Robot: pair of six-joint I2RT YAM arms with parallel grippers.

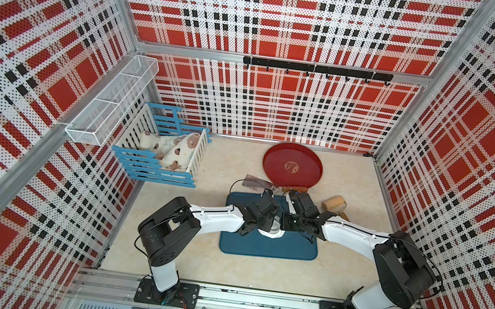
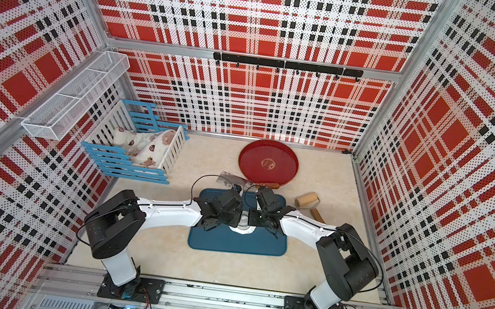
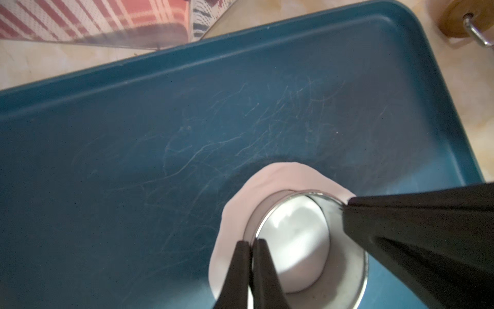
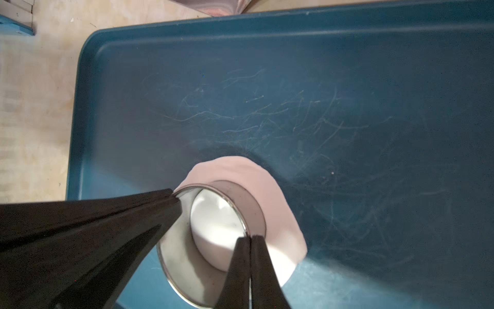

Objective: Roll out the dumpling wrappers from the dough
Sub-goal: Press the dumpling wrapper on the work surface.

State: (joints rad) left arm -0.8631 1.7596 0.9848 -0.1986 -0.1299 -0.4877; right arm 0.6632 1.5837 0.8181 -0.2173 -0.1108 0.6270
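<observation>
- Where both top views took in the whole booth, the beige table (image 1: 225, 266) carried everything, and the two arms reached in from its near edge to meet over the middle.
- The teal tray (image 1: 260, 248) lay at the table's centre. The top views hid much of it under the arms, while both wrist views showed its scratched floor (image 3: 187, 133) plainly.
- The red round tray (image 2: 250, 162) sat beyond the teal one, near the back wall, and only the top views showed it.
- The wooden roller (image 1: 334, 202) lay on the table to the right of the teal tray, apart from it. The left wrist view caught just one end of it.
- The dough (image 3: 232, 214) lay flat on the teal tray, under the cup. In the top views it was only a white, ragged sliver below the grippers, but the wrist views showed it spreading out around the cup.
- The steel cup (image 4: 179, 256) stood on the dough, open rim upward. The wrist views could not settle whether the white inside it was dough or the cup's base.
- The left gripper (image 3: 251, 244) was pinching the cup's wall, one finger inside and one outside.
- The right gripper (image 4: 250, 239) was pinching another part of the rim in the same way. Each wrist view showed the other arm's gripper only as a black wedge touching the rim.
</observation>
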